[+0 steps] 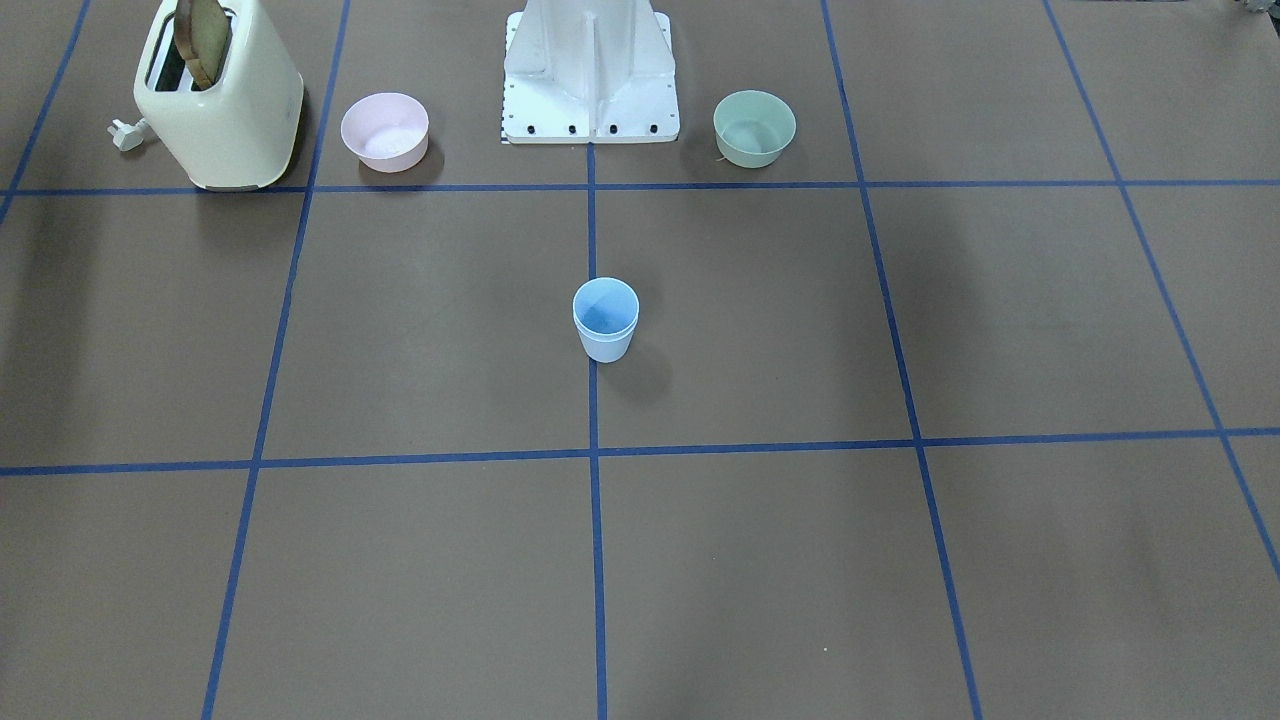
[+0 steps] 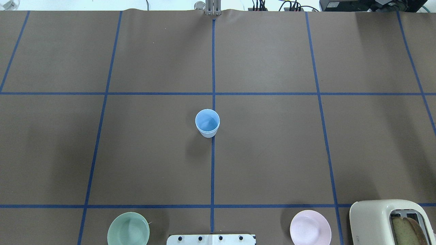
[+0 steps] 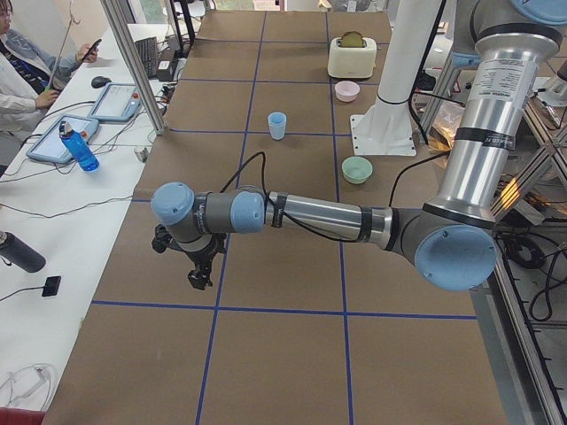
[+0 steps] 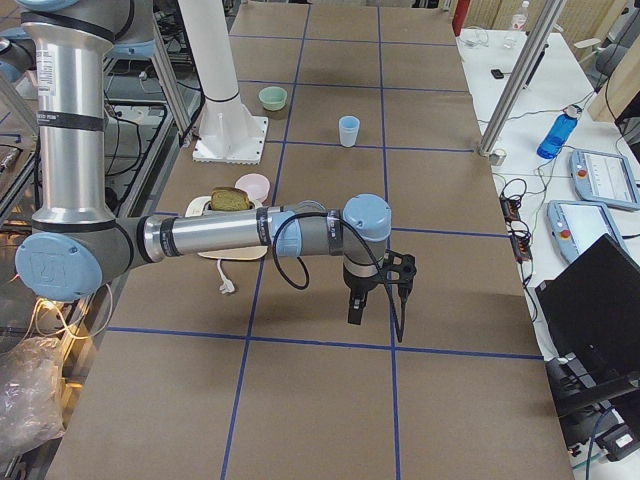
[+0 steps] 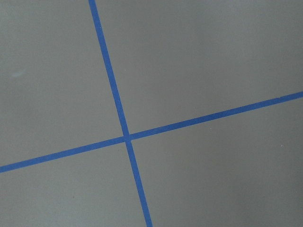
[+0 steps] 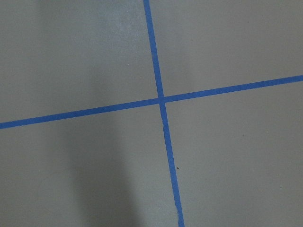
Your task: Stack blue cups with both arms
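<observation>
We see the left gripper (image 3: 199, 276) and right gripper (image 4: 372, 305) only from the table's ends, each hanging fingers-down over bare table (image 2: 272, 153), and each is parted wide. Well apart from both, the cups (image 2: 207, 123) stand mid-table on the centre tape line (image 2: 213, 68), long axis vertical, mouth up. Seen from overhead, the green bowl (image 2: 128, 229) lies at seven o'clock from them and the pink bowl (image 2: 310, 227) at five.

table (image 1: 800, 550), cups (image 1: 606, 320), pink bowl (image 1: 385, 130), green bowl (image 1: 754, 127), toaster (image 1: 225, 110)
</observation>
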Controlling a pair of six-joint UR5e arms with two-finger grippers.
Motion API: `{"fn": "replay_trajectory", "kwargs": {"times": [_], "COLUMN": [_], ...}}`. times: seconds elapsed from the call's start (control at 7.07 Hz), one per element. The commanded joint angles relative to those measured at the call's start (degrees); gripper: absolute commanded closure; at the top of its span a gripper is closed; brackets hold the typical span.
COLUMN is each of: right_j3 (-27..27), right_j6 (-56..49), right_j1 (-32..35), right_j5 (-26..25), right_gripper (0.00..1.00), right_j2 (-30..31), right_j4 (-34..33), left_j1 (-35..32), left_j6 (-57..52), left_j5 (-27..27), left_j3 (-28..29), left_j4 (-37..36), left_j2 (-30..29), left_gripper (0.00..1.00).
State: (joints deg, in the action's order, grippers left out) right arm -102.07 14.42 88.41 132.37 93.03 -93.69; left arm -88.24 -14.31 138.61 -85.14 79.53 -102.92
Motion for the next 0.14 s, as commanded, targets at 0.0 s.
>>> {"fn": "replay_trajectory", "kwargs": {"times": [0.0], "right_j3": [-0.1], "right_j6": [0.0], "right_j1": [0.1], "right_j5": [0.0], "right_gripper": [0.00], "right_j2": [0.2], "right_j4": [0.0], "left_j1": [-0.1], "left_j6": [0.0], "left_j5": [-0.1], "left_j3": [0.0], "left_j4": [-0.1], "left_j2": [0.1], "left_gripper": [0.00]}}
